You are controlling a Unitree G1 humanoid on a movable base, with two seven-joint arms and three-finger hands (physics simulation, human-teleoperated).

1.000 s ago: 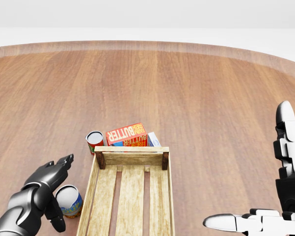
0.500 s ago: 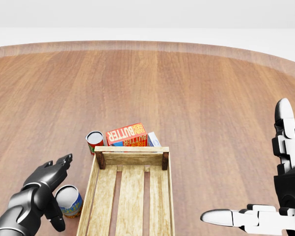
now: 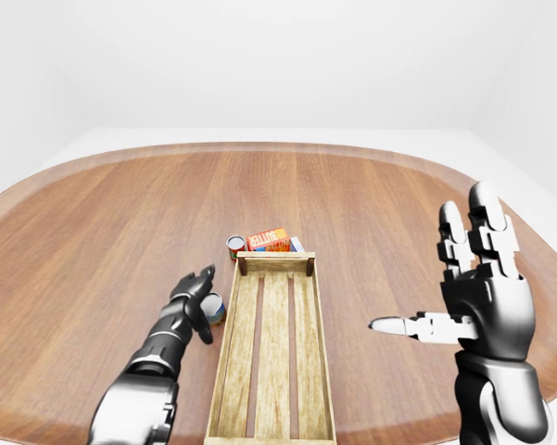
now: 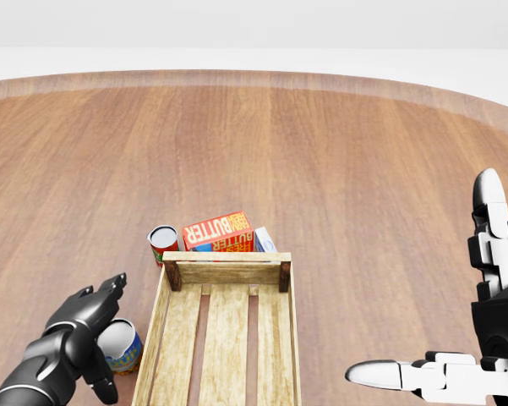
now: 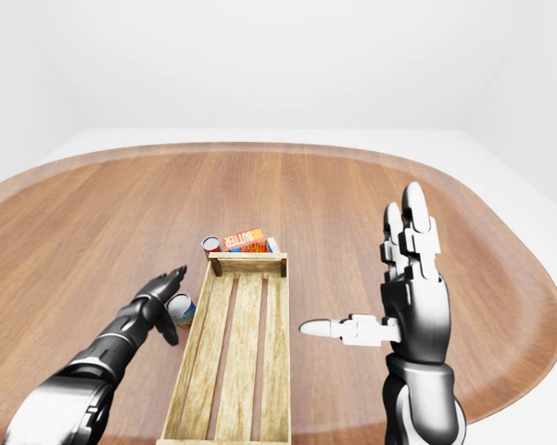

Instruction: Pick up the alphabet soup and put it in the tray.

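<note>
The alphabet soup can (image 4: 122,347), with a blue and yellow label, stands upright on the wooden table just left of the wooden tray (image 4: 226,256). My left hand (image 4: 101,334) is open. Its dark fingers reach over the can's left side and the thumb hangs below it, not closed round it. The can also shows in the left-eye view (image 3: 215,308). My right hand (image 3: 445,278) is open and raised, fingers upright and thumb pointing left, to the right of the tray and above the table. The tray holds nothing.
A red can (image 4: 162,243) stands at the tray's upper left corner. A red butter box (image 4: 218,231) and a small white-blue box (image 4: 264,240) lie against the tray's upper end. The round table's edge (image 3: 37,176) curves around the scene.
My left hand has dropped a little lower in the head view and closed in on the soup can. The right hand has barely moved.
</note>
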